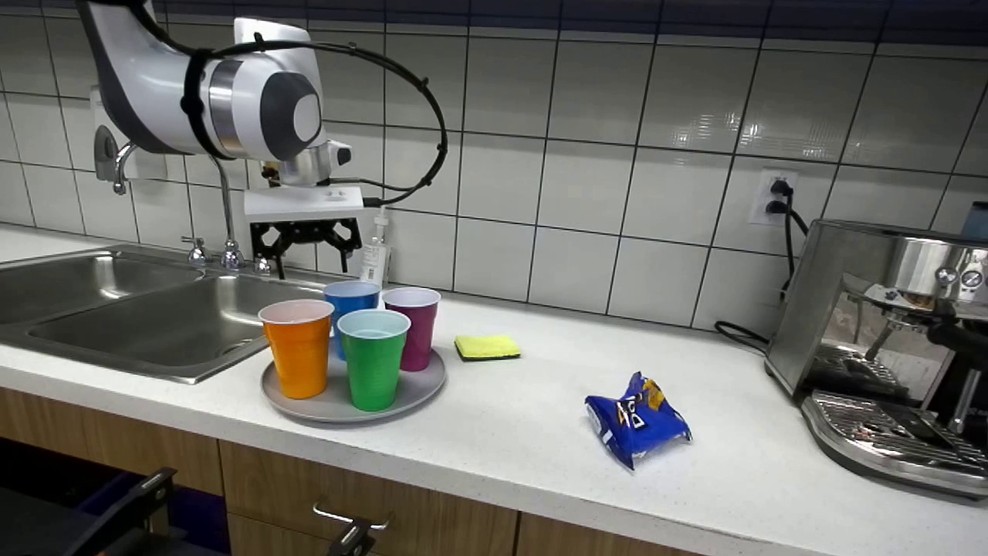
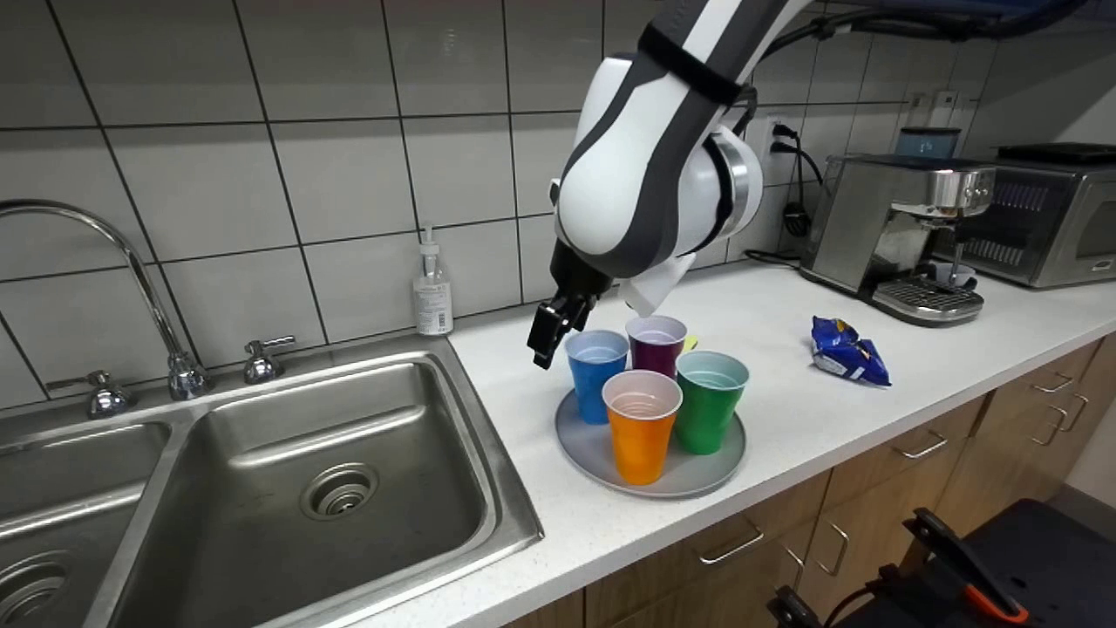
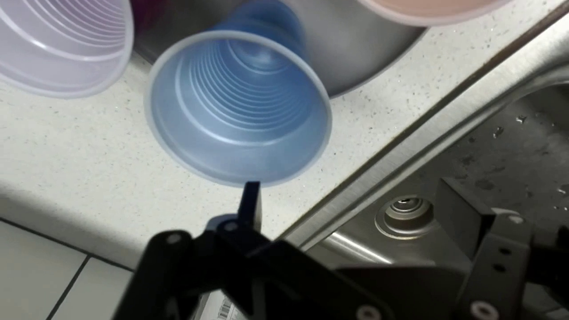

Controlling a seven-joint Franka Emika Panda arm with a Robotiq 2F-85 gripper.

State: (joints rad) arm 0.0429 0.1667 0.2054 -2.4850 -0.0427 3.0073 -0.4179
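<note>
Blue cup (image 2: 596, 382) upright on gray plate (image 2: 582, 449), mouth up, long axis vertical, pincer (image 1: 312, 273) spread wide nearby

The white-and-dark-grey arm (image 1: 158, 100) slopes in from the upper left of an exterior view, its wrist (image 1: 307, 164) bent so that the black hand (image 1: 313, 273) hangs below it, pointing downward, both fingers (image 3: 251, 204) spread well apart with a wide gap between them.
</note>
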